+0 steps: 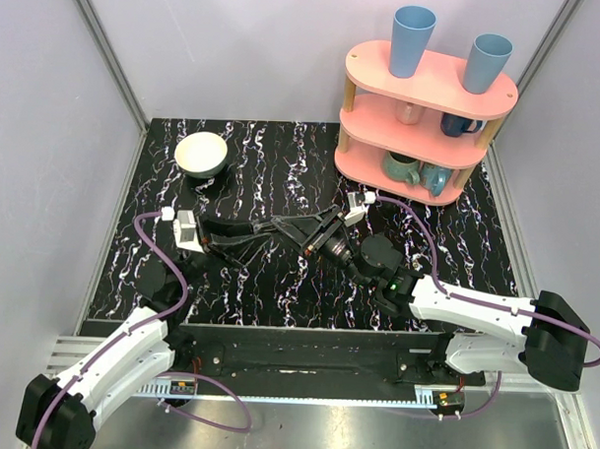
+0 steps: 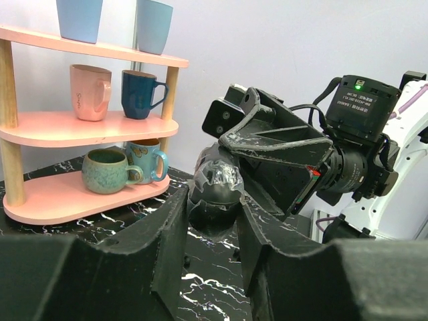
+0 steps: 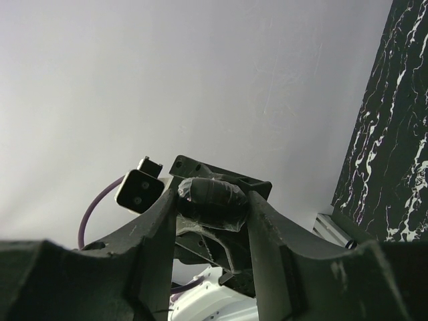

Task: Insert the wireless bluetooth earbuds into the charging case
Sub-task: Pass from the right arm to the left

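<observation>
Centrally in the overhead view, left gripper (image 2: 214, 224) and right gripper (image 3: 212, 221) meet tip to tip, each partly closed about a dark taped lump (image 2: 215, 182); whether either grips the hidden charging case I cannot tell. Beyond: black white-veined tabletop (image 1: 282, 165), cream bowl (image 1: 201, 154) upper left, pink shelf (image 1: 433, 79) upper right, grey walls (image 1: 237, 45).

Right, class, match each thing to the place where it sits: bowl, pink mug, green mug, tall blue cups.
Things:
1 bowl
2 pink mug
3 green mug
4 tall blue cups

Places:
A top of the rack
B bottom shelf
C on the table
D middle shelf

Pairs: 1-C, 2-D, 3-B, 4-A
</observation>
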